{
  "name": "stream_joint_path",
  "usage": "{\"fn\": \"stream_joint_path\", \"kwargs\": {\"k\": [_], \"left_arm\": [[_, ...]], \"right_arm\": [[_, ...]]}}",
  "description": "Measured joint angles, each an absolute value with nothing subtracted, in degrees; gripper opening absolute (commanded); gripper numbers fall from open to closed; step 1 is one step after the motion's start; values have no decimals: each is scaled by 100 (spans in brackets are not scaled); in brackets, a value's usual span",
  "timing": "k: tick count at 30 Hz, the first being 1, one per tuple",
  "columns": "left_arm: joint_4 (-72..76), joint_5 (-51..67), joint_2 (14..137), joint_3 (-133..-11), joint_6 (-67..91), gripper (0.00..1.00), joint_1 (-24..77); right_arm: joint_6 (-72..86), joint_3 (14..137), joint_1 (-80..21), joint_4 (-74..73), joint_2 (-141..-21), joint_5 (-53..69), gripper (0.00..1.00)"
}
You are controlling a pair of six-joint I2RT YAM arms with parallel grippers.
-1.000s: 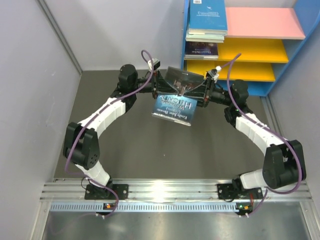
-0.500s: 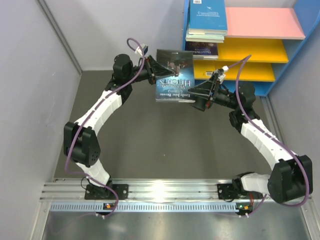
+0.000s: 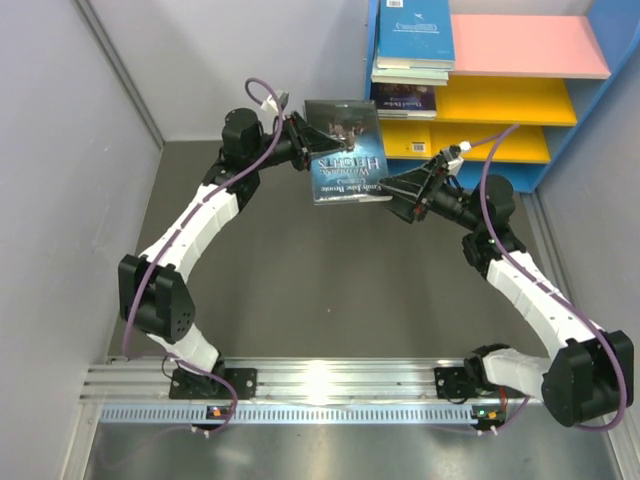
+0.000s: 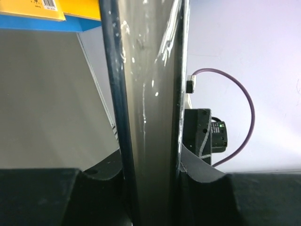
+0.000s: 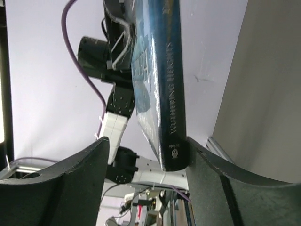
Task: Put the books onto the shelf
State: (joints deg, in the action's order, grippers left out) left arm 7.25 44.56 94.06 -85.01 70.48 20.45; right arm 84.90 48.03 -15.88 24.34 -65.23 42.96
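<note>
**A:** Book (image 3: 346, 152), where is it?
**B:** Held aloft at twelve o'clock, clamped in the left gripper (image 3: 308, 148). The right gripper (image 3: 388, 187) gapes wide about its spine corner.
**A:** Risk?
**B:** It's a one-edge hold, so the book could swing and miss the shelf (image 3: 530, 45) at one o'clock.

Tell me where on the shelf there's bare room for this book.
Bare: pink top board right of the blue stack; middle yellow board right of the dark book; lower yellow board, where visible. Crowded: the upper boards' left ends.

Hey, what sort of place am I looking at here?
Probably a robotics test cell, not a library: two arms bolted to a metal rail, bare grey partition walls, one coloured shelf with a few books.
</note>
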Motion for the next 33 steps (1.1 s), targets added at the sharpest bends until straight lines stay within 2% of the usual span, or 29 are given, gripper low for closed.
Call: {"fn": "stream_joint_path", "kwargs": {"k": [2, 3, 5, 6, 7, 14, 18, 19, 25, 31, 33], "left_arm": [[729, 4442, 9286, -8420, 7015, 0, 2040], [731, 4423, 9214, -8350, 7035, 0, 2034], [757, 4386, 9087, -8221, 7124, 0, 2018], [779, 4366, 9028, -8162, 7146, 0, 2008], [786, 4338, 8973, -8099, 7170, 0, 1999], [886, 4215, 8696, -7605, 7491, 0, 1957], [899, 4182, 8536, -7507, 7588, 20, 1949], [902, 4167, 8493, -7507, 7592, 30, 1951], [624, 4200, 8313, -7599, 7170, 49, 1964], [161, 4305, 8243, -7625, 6587, 62, 1959], [-47, 4351, 8219, -7620, 6377, 75, 1955]], "right_arm": [[8444, 4799, -1594, 2434, -6519, 4115, 50], [8431, 4799, -1594, 2416, -6519, 4053, 36], [8346, 4799, -1601, 2307, -6521, 3977, 21], [8329, 4799, -1601, 2255, -6530, 3951, 8], [8278, 4801, -1608, 2248, -6532, 3946, 0], [7933, 5083, -1634, 1616, -6528, 4027, 0], [7513, 5551, -1638, 860, -6525, 4115, 0], [7411, 5673, -1638, 694, -6521, 4123, 0], [6866, 6265, -1643, -202, -6394, 4141, 0], [6383, 6689, -1621, -963, -6329, 4003, 0], [6300, 6753, -1592, -1087, -6307, 3957, 0]]}}
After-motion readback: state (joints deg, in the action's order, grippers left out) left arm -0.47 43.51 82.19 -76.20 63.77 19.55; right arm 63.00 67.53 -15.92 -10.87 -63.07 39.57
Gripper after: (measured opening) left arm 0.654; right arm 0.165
